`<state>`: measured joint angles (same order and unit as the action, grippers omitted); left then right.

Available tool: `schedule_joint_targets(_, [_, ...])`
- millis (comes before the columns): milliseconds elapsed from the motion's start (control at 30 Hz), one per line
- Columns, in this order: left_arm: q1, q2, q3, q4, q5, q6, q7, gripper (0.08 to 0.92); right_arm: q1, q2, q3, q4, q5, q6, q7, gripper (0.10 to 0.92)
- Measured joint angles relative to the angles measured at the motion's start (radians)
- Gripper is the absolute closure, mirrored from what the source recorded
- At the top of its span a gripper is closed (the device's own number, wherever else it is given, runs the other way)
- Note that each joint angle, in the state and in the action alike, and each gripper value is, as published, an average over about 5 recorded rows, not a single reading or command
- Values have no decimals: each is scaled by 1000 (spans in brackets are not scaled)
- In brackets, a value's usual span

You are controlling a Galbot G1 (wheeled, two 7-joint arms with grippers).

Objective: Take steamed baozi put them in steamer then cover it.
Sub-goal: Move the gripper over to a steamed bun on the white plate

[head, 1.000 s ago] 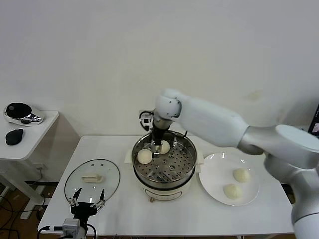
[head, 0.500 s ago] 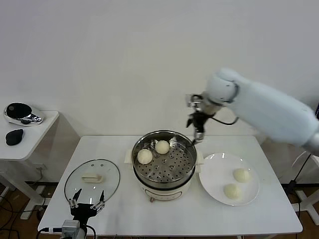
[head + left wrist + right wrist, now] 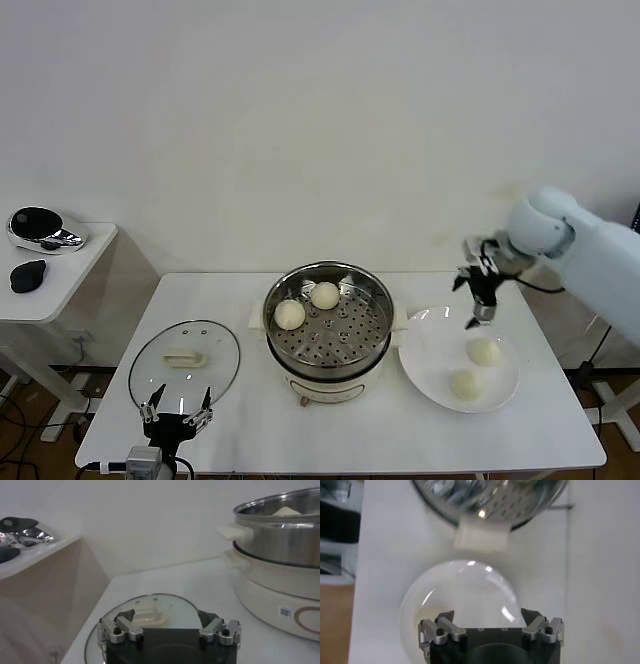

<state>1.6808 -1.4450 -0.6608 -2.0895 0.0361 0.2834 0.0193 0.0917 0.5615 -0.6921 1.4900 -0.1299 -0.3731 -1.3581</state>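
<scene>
- The right gripper (image 3: 478, 297) hangs with its jaws spread and nothing between them above the far edge of the white plate (image 3: 430, 350), on the right side of the white table (image 3: 230, 300).
- Two steamed baozi (image 3: 484, 351) lie on that plate, one nearer the robot (image 3: 465, 384); both sit below and just on the near side of the gripper, apart from it.
- Two more buns (image 3: 290, 314) rest on the perforated tray inside the steamer (image 3: 328, 372), the second (image 3: 325, 295) at the far rim; the pot stands mid-table, well left of the right gripper.
- In the right wrist view, the fingers (image 3: 437, 630) frame the bare plate (image 3: 460, 595), with the steamer's side handle (image 3: 482, 535) beyond.
- The cover (image 3: 185, 362), a glass lid with a cream handle, lies flat on the table left of the steamer.
- The left gripper (image 3: 176, 413) waits spread and empty at the lid's near edge; its wrist view shows the lid (image 3: 150, 612) just ahead.
- A side table (image 3: 60, 270) stands at far left.
</scene>
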Motion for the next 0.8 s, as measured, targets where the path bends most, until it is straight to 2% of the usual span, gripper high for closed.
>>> schedule_joint_targets(800, [1,-9,-1,20,17,0,0,177,-217,50,61,-72,-101,21,30,203])
